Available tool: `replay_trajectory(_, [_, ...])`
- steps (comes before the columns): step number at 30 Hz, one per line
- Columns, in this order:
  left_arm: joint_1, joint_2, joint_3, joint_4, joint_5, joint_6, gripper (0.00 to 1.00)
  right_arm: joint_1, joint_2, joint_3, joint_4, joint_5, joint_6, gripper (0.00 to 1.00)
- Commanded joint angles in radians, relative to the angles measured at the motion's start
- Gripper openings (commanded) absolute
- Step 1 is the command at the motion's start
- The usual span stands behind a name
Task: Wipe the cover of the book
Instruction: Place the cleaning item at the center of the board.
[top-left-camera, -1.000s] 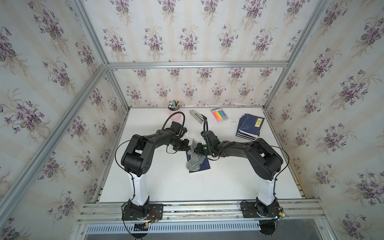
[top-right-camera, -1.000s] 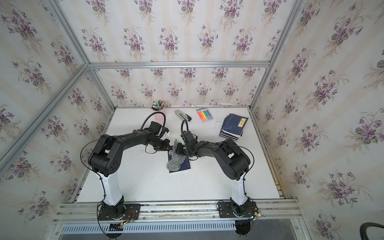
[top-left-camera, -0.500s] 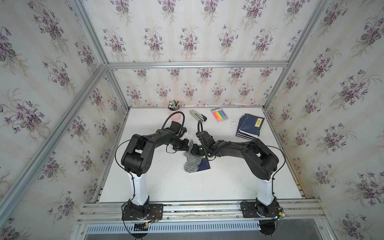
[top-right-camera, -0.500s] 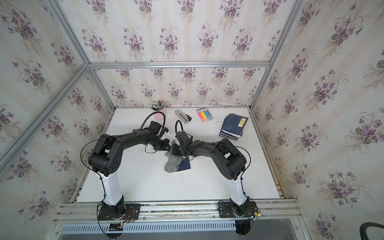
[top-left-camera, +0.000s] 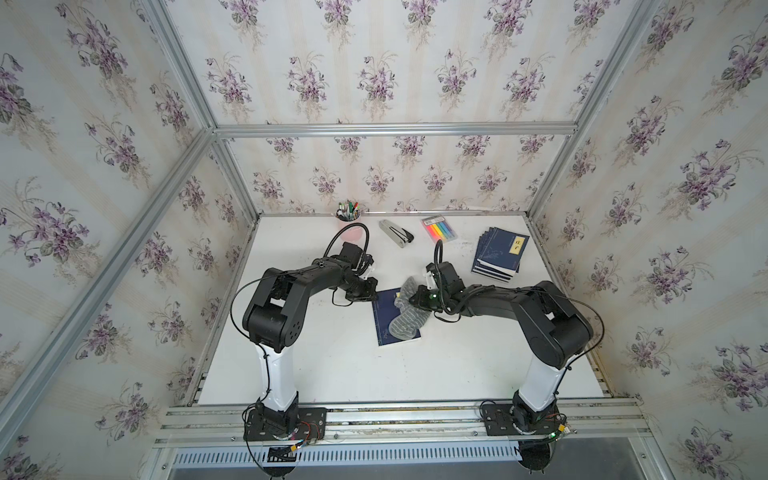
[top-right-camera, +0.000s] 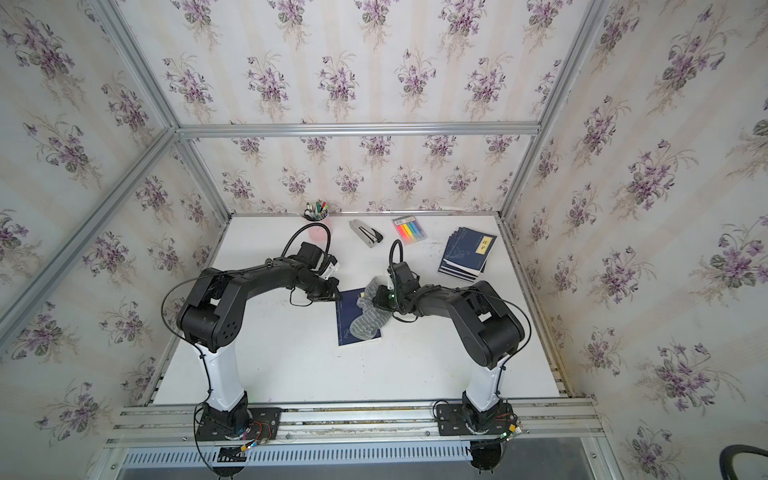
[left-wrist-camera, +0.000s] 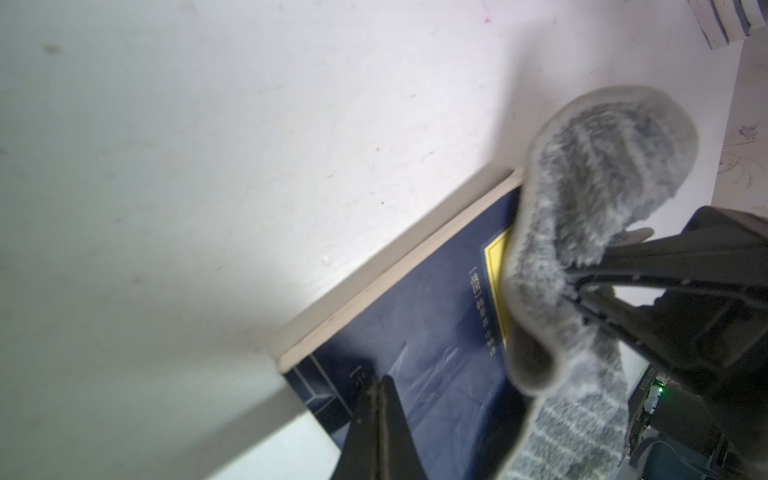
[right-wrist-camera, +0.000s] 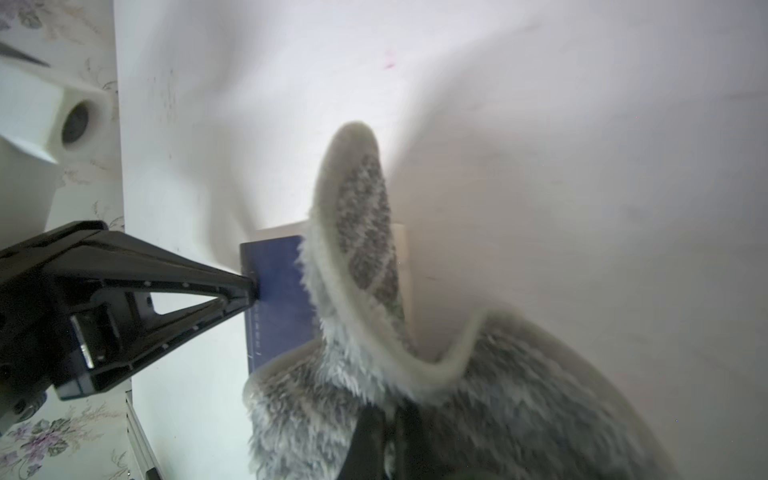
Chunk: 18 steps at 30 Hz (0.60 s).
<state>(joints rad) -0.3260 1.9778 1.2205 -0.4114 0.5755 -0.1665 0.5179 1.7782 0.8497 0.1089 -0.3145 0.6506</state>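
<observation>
Book (top-left-camera: 384, 318), a thin dark-blue paperback with pale page edges, lies flat at the middle of the white table (top-left-camera: 332, 365), between both grippers. Its yellow label (left-wrist-camera: 494, 270) is half hidden, and the print beside it is too blurred to read. One fluffy grey striped cloth (top-left-camera: 405, 324) drapes over the cover. Right gripper (top-left-camera: 413, 299) is clamped on the cloth's middle. Left gripper (top-left-camera: 371, 294), jaws together and empty, rests its tips on the cover's far left corner. Farther back sit a fanned stack (top-left-camera: 498, 253) of like blue books, one grey stapler (top-left-camera: 397, 234), one pack (top-left-camera: 439, 228) of coloured markers and one pink cup (top-left-camera: 348, 218) of pens.
</observation>
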Motion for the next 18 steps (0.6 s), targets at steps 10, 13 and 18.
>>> replay_trajectory(10, [-0.001, -0.050, -0.001, -0.070, -0.139, 0.010, 0.21, -0.107, -0.208, 0.101, -0.418, 0.383, -0.194, 0.49])
replay_trajectory(13, [-0.004, -0.124, -0.025, -0.067, -0.158, 0.003, 0.46, -0.085, -0.244, 0.131, -0.475, 0.447, -0.239, 0.58])
replay_trajectory(18, [-0.018, -0.241, -0.100, -0.065, -0.178, -0.043, 0.59, 0.002, -0.264, 0.168, -0.474, 0.410, -0.259, 0.64])
